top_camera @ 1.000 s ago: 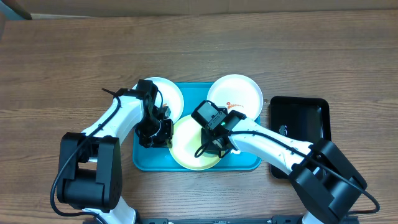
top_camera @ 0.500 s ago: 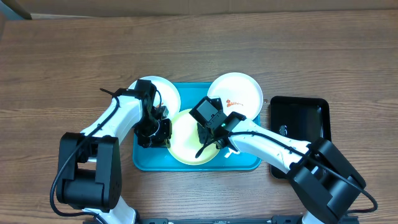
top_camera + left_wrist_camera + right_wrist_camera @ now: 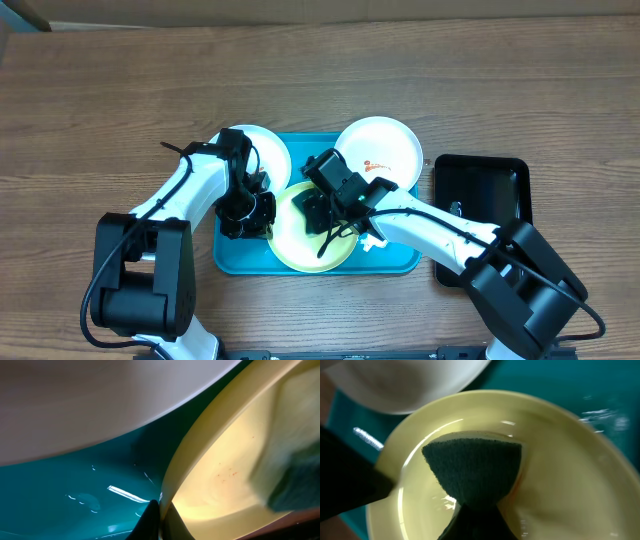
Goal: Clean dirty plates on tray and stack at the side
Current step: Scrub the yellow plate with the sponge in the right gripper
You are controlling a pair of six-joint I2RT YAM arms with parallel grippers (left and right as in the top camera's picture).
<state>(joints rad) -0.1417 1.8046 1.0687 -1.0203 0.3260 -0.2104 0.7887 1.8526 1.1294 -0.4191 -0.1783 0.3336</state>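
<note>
The light green plate (image 3: pixel 296 250) lies on the turquoise tray (image 3: pixel 236 260). My left gripper (image 3: pixel 264 216) is shut on the plate's left rim; the left wrist view shows the fingers (image 3: pixel 160 521) pinching the rim (image 3: pixel 200 460), with small red specks inside the plate. My right gripper (image 3: pixel 318 212) is shut on a dark green sponge (image 3: pixel 472 472) and presses it onto the plate's inside (image 3: pixel 565 480). One white plate (image 3: pixel 262 150) overlaps the tray's back left corner. The other white plate (image 3: pixel 385 148), with an orange-red smear, sits at the back right corner.
A smaller black tray (image 3: pixel 484 195) stands on the wooden table right of the turquoise tray. The edge of a white plate hangs over the scene in both the left wrist view (image 3: pixel 100 400) and the right wrist view (image 3: pixel 405 380).
My right gripper has moved the sponge leftward and toward the back across the green plate. The plate has shifted slightly. My left gripper has kept its hold on the rim.
</note>
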